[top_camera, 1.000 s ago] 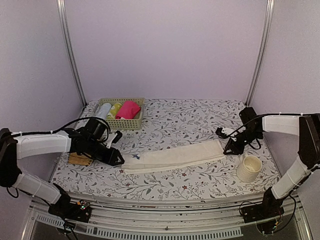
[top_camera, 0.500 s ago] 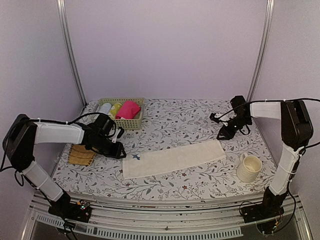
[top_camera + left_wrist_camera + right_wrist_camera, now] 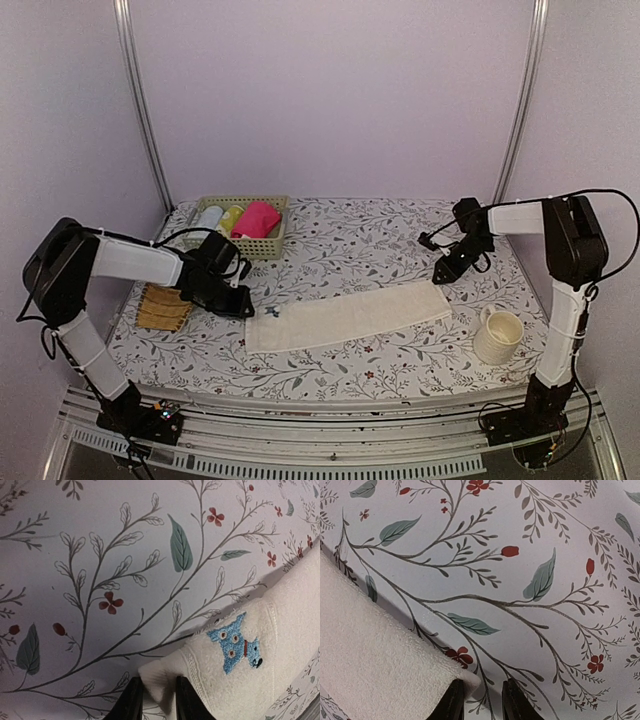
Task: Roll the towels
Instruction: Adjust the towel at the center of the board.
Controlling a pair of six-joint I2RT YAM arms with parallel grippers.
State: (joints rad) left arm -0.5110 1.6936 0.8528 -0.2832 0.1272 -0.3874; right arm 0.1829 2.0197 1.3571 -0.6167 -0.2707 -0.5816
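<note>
each arm is built from smooth white tubular shells linked by chunky black joint housings, the left arm [image 3: 128,262] and the right arm [image 3: 517,217] alike, with the black motor blocks bulging wider than the white sections between them. both rise from a squat black base, the left base [image 3: 150,422] dotted with tiny coloured lights and the right base [image 3: 515,425] likewise, and thin black cables loop loosely out beside the wrists and along the upper links. in the wrist views the jaws show as two slim matte black tips with rounded edges, one pair per arm.
</note>
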